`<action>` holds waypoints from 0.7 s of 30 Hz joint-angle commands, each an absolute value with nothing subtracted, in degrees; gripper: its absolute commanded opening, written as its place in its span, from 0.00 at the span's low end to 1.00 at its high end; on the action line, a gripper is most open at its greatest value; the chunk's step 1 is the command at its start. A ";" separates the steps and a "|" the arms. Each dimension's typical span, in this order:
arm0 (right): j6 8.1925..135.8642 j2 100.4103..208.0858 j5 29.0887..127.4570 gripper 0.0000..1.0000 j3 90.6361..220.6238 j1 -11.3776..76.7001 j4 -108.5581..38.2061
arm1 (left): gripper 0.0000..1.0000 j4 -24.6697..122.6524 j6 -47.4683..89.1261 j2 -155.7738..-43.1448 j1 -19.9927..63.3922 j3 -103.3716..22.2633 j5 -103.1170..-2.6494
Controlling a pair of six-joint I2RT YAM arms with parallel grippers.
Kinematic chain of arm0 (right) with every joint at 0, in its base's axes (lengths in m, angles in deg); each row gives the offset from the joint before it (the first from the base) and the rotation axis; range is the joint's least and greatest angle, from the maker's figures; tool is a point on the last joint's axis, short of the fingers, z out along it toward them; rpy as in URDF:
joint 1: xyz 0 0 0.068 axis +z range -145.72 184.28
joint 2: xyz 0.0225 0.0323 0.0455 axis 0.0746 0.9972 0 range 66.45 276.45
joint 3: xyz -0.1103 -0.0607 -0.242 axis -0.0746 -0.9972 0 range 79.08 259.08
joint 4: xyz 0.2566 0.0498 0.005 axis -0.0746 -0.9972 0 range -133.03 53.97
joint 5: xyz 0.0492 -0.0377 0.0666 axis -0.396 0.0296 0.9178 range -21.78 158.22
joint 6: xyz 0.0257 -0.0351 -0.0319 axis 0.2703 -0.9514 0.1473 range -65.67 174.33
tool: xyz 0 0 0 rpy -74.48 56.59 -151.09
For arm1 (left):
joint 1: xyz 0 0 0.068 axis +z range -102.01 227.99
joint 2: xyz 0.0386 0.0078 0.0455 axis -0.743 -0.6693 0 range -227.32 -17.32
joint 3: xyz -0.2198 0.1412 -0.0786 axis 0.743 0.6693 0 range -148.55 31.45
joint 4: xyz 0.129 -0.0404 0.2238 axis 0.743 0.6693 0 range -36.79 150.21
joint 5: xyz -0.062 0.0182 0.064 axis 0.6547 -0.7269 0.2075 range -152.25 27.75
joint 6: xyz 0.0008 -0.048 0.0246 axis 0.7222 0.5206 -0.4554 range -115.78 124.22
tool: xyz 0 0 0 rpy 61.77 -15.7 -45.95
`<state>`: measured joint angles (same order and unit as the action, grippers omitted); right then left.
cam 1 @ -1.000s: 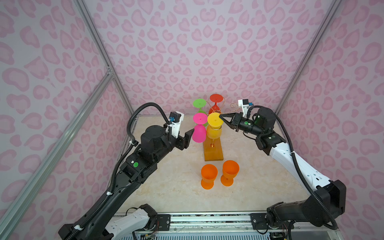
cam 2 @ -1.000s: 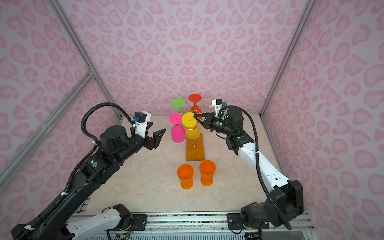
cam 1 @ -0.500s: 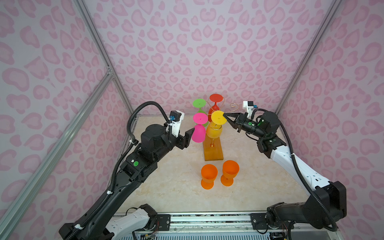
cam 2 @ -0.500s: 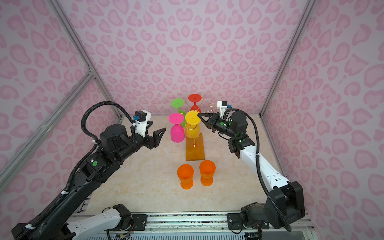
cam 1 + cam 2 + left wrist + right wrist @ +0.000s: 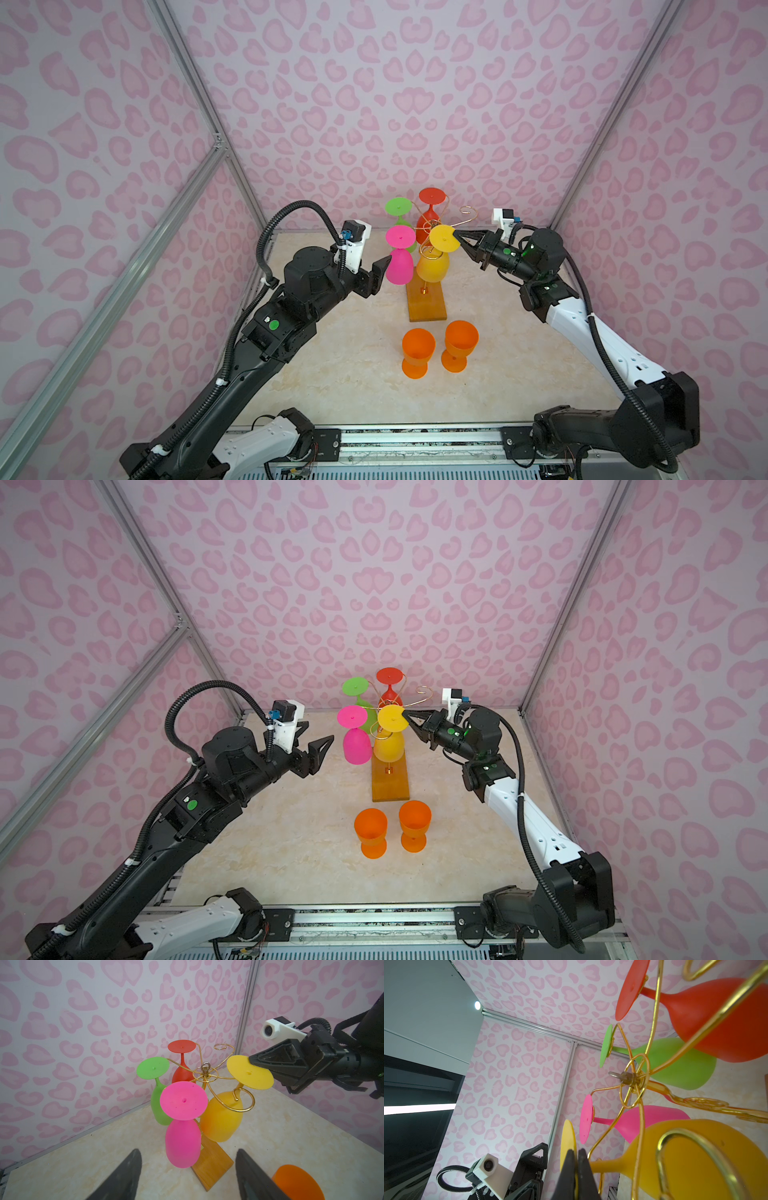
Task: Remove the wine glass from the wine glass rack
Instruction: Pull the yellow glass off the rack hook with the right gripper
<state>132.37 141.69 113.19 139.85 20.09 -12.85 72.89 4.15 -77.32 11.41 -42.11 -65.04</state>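
Observation:
The wine glass rack (image 5: 427, 302) is gold wire on an amber wooden base, seen in both top views. Pink (image 5: 399, 266), green (image 5: 398, 206) and red (image 5: 431, 196) glasses hang upside down from its arms. The yellow wine glass (image 5: 432, 266) hangs tilted, its stem by a curled arm end (image 5: 243, 1101). My right gripper (image 5: 458, 240) is shut on the rim of its yellow foot disc (image 5: 566, 1142), pinched between both fingers (image 5: 583, 1167). My left gripper (image 5: 316, 739) stands open just left of the pink glass (image 5: 182, 1142), holding nothing.
Two orange glasses (image 5: 417, 352) (image 5: 460, 345) stand upright on the marble floor in front of the rack base (image 5: 390, 785). Pink patterned walls with metal frame posts (image 5: 199, 104) close in the left, back and right.
My right gripper has drawn back to the right with the yellow foot disc, tilting the yellow glass outward. The left arm has not moved.

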 commanded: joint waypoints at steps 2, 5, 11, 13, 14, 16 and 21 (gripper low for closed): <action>133.01 140.04 113.44 0.00 138.74 19.52 -9.90 | 0.73 71.70 4.18 -77.61 11.49 -43.01 -64.35; 132.84 138.47 113.56 0.00 138.16 18.89 -10.68 | 0.73 71.68 4.22 -77.69 11.50 -43.04 -64.28; 132.55 135.11 114.53 0.00 136.68 17.44 -12.50 | 0.73 71.80 4.22 -77.79 11.52 -43.26 -64.24; 132.55 133.76 115.12 0.00 136.10 16.96 -13.11 | 0.73 71.78 4.27 -77.87 11.51 -43.44 -64.11; 132.63 133.16 115.47 0.00 135.91 16.69 -13.40 | 0.73 71.76 4.28 -77.95 11.51 -43.44 -64.17; 132.90 131.46 115.96 0.00 135.34 16.49 -14.14 | 0.73 71.87 4.22 -78.20 11.51 -43.63 -64.02; 131.12 126.78 117.72 0.00 135.57 14.65 -19.65 | 0.73 71.95 4.13 -78.92 11.58 -44.35 -63.80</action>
<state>132.63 128.62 115.97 135.63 15.57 -17.26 72.94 4.15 -78.59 11.50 -43.40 -64.19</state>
